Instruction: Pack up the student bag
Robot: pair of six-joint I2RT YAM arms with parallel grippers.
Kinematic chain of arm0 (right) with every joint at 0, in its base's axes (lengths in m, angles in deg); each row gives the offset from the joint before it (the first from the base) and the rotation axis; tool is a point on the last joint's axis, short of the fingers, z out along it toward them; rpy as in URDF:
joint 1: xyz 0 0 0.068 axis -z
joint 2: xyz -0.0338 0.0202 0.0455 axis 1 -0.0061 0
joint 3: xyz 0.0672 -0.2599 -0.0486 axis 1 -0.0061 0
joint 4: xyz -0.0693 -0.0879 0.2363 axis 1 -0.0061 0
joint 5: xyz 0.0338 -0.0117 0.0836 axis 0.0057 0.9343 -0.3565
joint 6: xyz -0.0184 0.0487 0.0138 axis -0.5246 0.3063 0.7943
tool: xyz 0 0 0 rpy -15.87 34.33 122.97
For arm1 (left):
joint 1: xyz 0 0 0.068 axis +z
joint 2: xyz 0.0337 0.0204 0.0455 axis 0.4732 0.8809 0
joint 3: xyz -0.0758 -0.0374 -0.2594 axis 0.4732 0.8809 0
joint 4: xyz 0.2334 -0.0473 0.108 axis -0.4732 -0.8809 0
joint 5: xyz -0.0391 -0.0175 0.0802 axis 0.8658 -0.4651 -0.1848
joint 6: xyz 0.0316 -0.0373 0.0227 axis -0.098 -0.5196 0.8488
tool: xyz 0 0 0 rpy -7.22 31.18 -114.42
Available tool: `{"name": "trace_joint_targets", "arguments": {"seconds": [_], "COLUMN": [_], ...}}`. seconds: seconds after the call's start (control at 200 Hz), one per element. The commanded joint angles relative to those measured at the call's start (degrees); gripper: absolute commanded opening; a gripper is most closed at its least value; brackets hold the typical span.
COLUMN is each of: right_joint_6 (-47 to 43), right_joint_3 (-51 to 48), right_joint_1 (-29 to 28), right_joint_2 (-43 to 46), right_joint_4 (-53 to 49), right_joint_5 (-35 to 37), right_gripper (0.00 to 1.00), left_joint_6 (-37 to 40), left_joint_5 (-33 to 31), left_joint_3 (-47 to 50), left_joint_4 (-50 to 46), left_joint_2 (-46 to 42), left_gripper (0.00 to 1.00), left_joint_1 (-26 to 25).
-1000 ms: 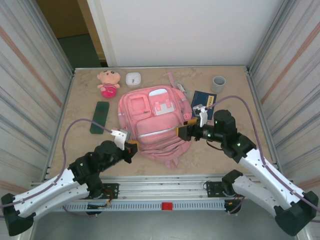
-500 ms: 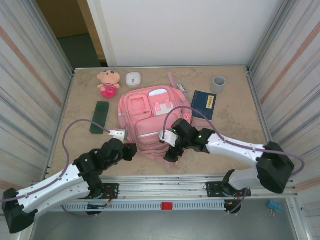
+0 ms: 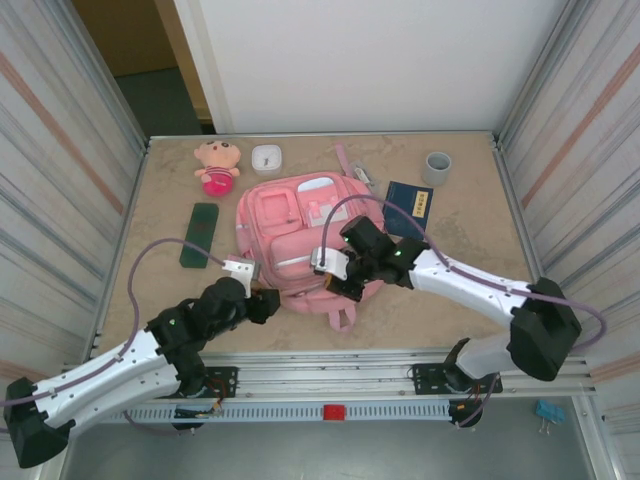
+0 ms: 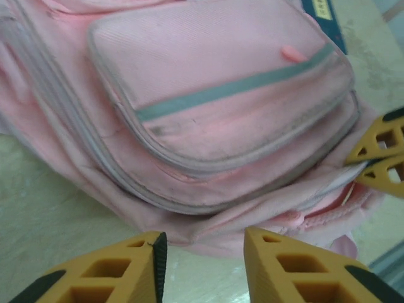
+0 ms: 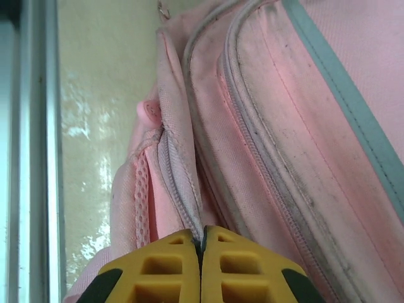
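1. The student bag [image 3: 298, 228] lies flat in the middle of the bench [image 3: 478, 240], front pockets facing up and its straps trailing toward the near edge.
2. The right gripper [image 3: 343, 286] is at the bag's near edge. In the right wrist view its yellow fingers [image 5: 173, 252] are pressed together, clamped on the pale zipper band of the student bag [image 5: 284, 126], which runs down into the seam between them.
3. The left gripper [image 3: 270, 300] sits at the bag's near left corner. In the left wrist view its jaws stand apart with nothing between them, and the bag's lower edge [image 4: 208, 227] is just beyond the fingertips.
4. In the left wrist view the right gripper's fingers [image 4: 379, 158] pinch the bag's white trim at the right.
5. Around the bag lie a plush doll [image 3: 216, 165], a small white round case [image 3: 266, 158], a grey cup [image 3: 437, 167], a dark blue booklet [image 3: 408, 205] and a dark green flat case [image 3: 200, 234].
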State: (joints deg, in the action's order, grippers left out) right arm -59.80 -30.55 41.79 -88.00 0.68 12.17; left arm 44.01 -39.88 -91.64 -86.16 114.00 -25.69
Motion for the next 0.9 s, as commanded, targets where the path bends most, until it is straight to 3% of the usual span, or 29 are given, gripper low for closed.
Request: {"name": "trace_joint_targets", "arguments": {"seconds": [0.0,0.17,0.281,0.411,0.516,0.892], "right_joint_6": [-0.3,3.2,4.9,6.1,8.1,11.9], "right_joint_3": [3.3,4.4,4.4,4.5,5.5,6.0], "right_joint_1": [2.7,7.9,9.5,10.9,10.9,9.9], "right_joint_2": [4.9,7.1,7.5,7.2,6.1,3.5], "right_joint_4": [-0.7,0.6,0.6,-0.2,-0.6,1.8], "right_joint_5": [-7.1,-15.4,-18.4,-24.1,-23.1,-21.5], "right_gripper": [0.00,0.00,0.00,0.05,0.00,0.00], "left_joint_6": [4.9,5.1,5.1,6.7,4.9,-3.2], "left_joint_5": [6.0,9.0,6.3,8.5,8.4,8.4], "left_joint_3": [0.7,0.7,0.7,1.8,1.9,-1.5], "left_joint_4": [6.3,9.7,8.5,13.3,17.5,22.6], "left_joint_2": [-1.2,-1.8,-1.9,-1.6,-0.3,9.0], "left_gripper": [0.45,0.55,0.55,0.56,0.59,0.61], "left_joint_1": [0.5,0.5,0.5,0.5,0.5,0.5]}}
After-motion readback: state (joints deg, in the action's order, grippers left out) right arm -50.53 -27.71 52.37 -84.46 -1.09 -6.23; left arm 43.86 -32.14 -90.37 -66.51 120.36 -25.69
